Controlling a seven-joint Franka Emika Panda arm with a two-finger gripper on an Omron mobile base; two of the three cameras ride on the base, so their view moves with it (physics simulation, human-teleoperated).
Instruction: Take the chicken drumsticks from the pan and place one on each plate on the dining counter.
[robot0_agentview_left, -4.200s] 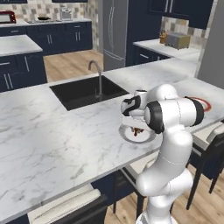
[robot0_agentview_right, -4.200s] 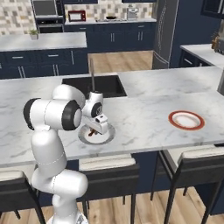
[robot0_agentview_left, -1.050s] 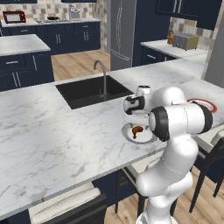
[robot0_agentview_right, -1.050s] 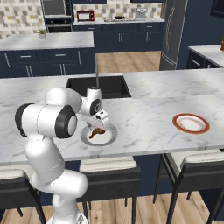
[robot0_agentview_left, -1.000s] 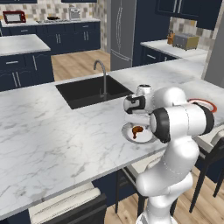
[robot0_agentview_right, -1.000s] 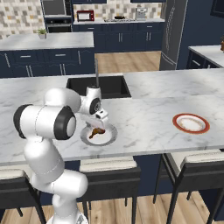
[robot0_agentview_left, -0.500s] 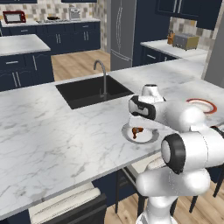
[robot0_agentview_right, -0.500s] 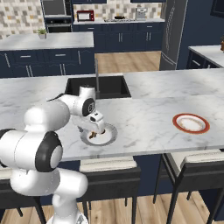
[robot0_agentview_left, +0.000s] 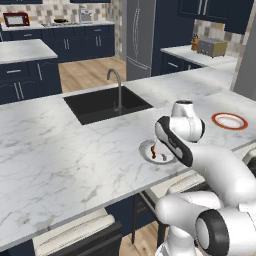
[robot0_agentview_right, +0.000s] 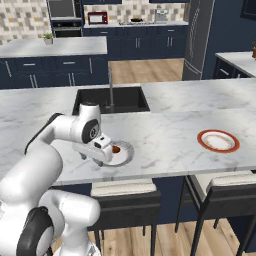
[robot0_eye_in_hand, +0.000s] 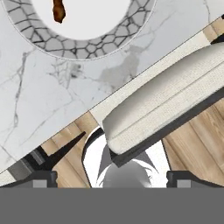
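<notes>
A small brown chicken drumstick (robot0_eye_in_hand: 58, 12) lies on the grey-rimmed plate (robot0_eye_in_hand: 65, 41) near the dining counter (robot0_agentview_left: 60, 155) edge. The red-orange-rimmed plate (robot0_agentview_right: 218, 141) sits well apart, its white centre bare.

plate: grey-rimmed plate (robot0_eye_in_hand: 87, 46) at top edge | on it: drumstick (robot0_eye_in_hand: 58, 11) | under it: marble dining counter (robot0_eye_in_hand: 52, 96) | past counter edge: cream stool cushion (robot0_eye_in_hand: 162, 100), wood floor (robot0_eye_in_hand: 201, 144)

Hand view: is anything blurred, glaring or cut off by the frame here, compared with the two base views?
Hand view: sharp, flat even light, no glare; the round grey-rimmed white plate and small orange-brown chicken drumstick are cropped by the top edge. Left base view: soft rendering, and the white arm hides part of that plate. Right base view: the red-orange-rimmed plate is evenly lit and whole.
</notes>
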